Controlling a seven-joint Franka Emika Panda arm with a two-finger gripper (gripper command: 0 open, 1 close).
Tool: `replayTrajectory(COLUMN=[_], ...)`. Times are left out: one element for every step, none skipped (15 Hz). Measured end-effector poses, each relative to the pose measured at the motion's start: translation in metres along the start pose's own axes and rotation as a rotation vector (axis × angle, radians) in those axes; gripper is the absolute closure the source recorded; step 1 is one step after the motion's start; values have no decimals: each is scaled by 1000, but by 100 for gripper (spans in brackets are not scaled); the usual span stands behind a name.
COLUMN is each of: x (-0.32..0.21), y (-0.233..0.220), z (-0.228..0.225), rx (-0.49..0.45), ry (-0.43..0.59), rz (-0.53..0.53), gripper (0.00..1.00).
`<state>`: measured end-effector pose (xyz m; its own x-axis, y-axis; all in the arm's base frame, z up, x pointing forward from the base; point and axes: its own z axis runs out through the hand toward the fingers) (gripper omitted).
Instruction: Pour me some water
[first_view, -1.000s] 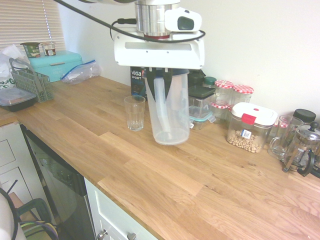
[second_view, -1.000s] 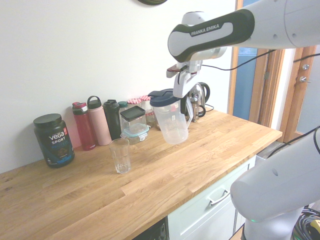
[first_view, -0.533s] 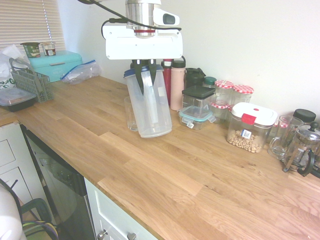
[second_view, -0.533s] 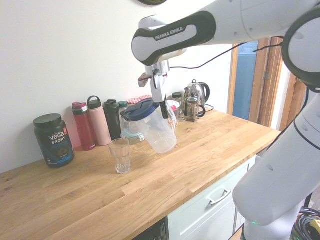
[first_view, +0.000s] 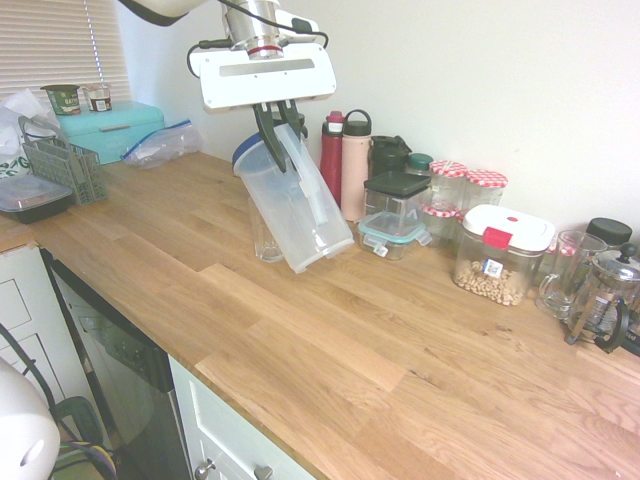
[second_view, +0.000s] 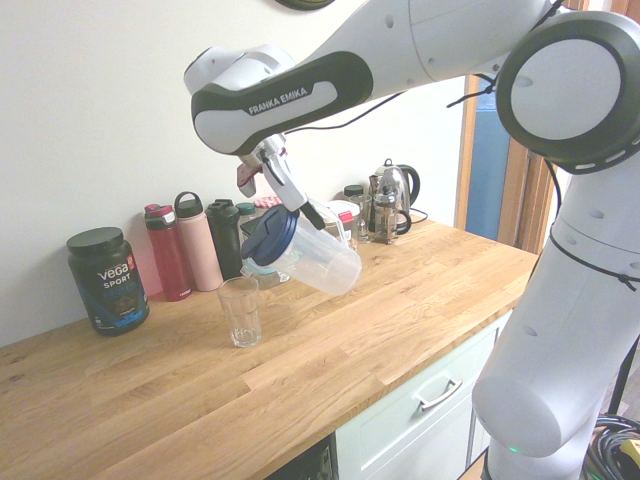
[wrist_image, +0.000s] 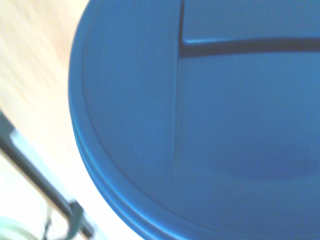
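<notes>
**Pitcher tipping over the glass**

The clear plastic pitcher (first_view: 296, 205) is hanging tilted beneath the gripper (first_view: 277, 122), its blue lid (second_view: 264, 235) leaning toward the drinking glass (second_view: 240, 311) on the wooden counter (first_view: 330, 340). The wrist view is showing mostly the lid, blurred. The gripper's fingers are clamping the pitcher's handle.

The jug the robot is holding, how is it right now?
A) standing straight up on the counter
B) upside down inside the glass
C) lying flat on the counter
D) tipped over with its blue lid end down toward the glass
D: the gripper holds the jug in the air, tilted, with its blue lid end lowered just above the glass on the counter.
</notes>
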<state>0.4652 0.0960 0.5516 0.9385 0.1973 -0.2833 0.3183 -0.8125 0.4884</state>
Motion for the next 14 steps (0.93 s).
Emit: replayTrajectory(x=[5,12,18,25,33,40,46,52,56,59,60,60,60,60], y=[-7,-13,-16,-19,-21,-24,-26,-27,-27,-26,-25,-23,-23,-23], z=[3,5,7,8,8,7,7,7,8,9,9,9,8,8], rx=[-18,-29,-37,-45,-57,-68,-79,-91,-101,-108,-115,-129,-138,-140], ry=[-8,-16,-23,-28,-35,-46,-57,-66,-74,-82,-90,-96,-99,-99], rz=[-14,-22,-25,-25,-26,-28,-31,-34,-36,-35,-34,-34,-35,-36], gripper=[100,100,100,100,100,100,100,100,100,100,100,100,100,100])
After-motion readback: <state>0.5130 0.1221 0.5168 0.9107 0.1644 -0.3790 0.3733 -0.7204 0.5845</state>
